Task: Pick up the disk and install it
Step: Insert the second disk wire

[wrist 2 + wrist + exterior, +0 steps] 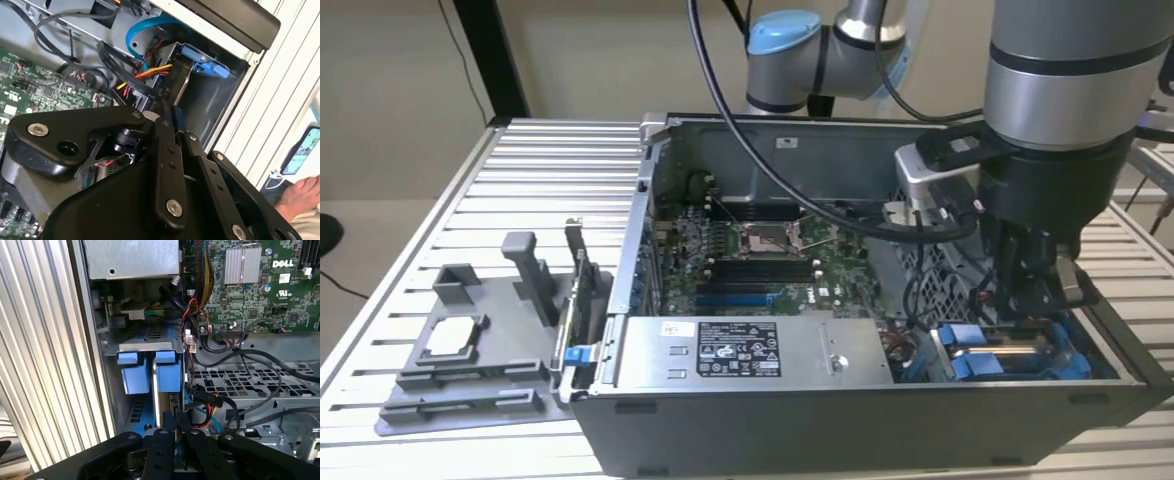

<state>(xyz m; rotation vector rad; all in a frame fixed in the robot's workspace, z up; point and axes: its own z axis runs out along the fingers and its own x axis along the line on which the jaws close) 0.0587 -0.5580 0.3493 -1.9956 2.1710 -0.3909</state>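
The gripper is closed and empty just above the disk, which stands on edge in the drive bay beside another blue carrier. Loose cables crowd close, so I think a slight tilt could jam the disk or snag them.

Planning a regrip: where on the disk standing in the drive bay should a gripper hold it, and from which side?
Probably the exposed upper edge of the disk, pinched across its flat faces, coming down through the case's open side: it stands on edge, with the bay closing its other sides.
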